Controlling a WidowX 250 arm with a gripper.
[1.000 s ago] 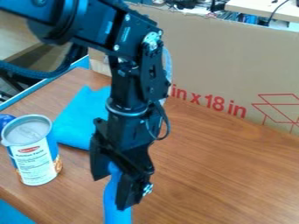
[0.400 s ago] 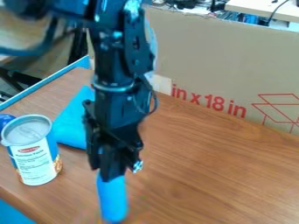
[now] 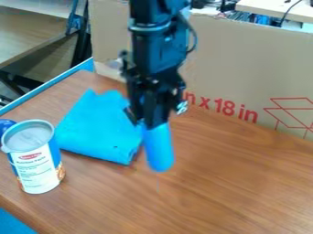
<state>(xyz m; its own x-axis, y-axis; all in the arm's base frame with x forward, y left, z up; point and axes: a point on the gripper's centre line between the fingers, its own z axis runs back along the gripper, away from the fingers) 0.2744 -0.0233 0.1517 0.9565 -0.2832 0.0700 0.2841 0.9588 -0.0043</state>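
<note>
The black gripper (image 3: 148, 122) hangs over the middle of the wooden table, shut on the upper end of a blue cylindrical object (image 3: 159, 148). That object points down, slightly tilted, with a rounded lower end; whether it touches the table I cannot tell. Just left of it, a blue cloth (image 3: 101, 128) lies spread on the table, its upper right part partly behind the gripper. Farther left a can (image 3: 35, 160) with a white and blue label stands upright, and a dark blue round thing (image 3: 6, 125) shows behind it at the left edge.
A large cardboard panel (image 3: 245, 68) with red print stands along the back of the wooden table (image 3: 245, 183). A blue strip (image 3: 45, 87) runs along the table's left edge. Cables and a pale tabletop (image 3: 281, 10) are behind the panel.
The arm has moved back toward the cardboard, up in the view, carrying the blue object with it. It first shifted slightly left, then right. More of the cloth is uncovered.
</note>
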